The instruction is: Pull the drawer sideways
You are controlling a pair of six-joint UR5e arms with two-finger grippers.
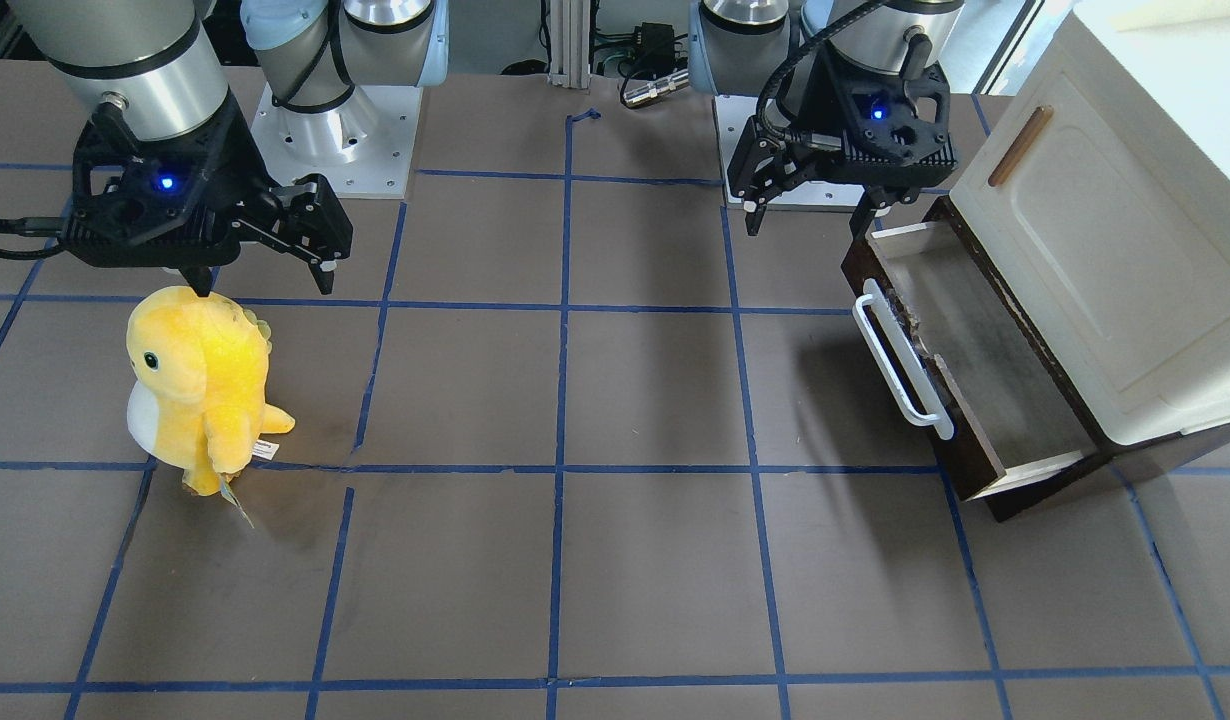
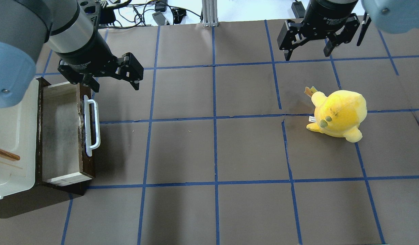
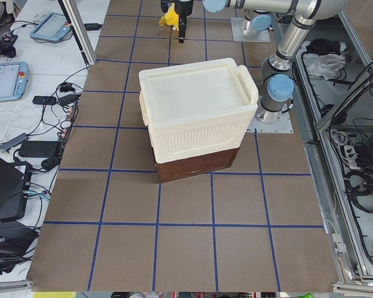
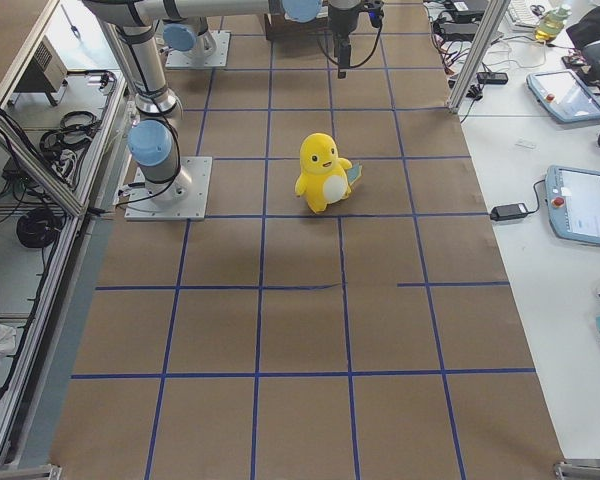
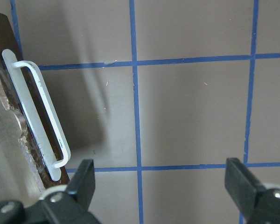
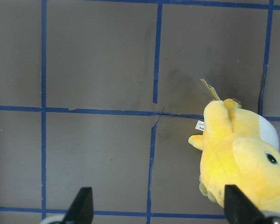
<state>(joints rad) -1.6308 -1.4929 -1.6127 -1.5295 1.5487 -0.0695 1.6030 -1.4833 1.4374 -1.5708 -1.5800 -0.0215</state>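
The drawer [image 2: 59, 136] stands pulled out from under the cream-white cabinet [image 2: 8, 136], with its dark brown front and white bar handle [image 2: 92, 127] facing the table's middle. Its greyish inside [image 1: 985, 370] holds nothing. My left gripper [image 2: 115, 85] is open and empty, hovering by one end of the drawer front, apart from the handle. In the left wrist view the handle [image 5: 39, 116] lies to the left of the gripper [image 5: 163, 186]. My right gripper [image 2: 307, 54] is open and empty, above the table beside a yellow plush toy [image 2: 339, 112].
The cabinet [image 1: 1105, 250] with a small brown wooden handle [image 1: 1020, 145] sits on a dark base well in from the table's edges. The plush toy [image 1: 200, 385] stands upright just under the right gripper [image 1: 263, 280]. Blue tape lines grid the brown table. The arm bases [image 1: 335, 120] are bolted on.
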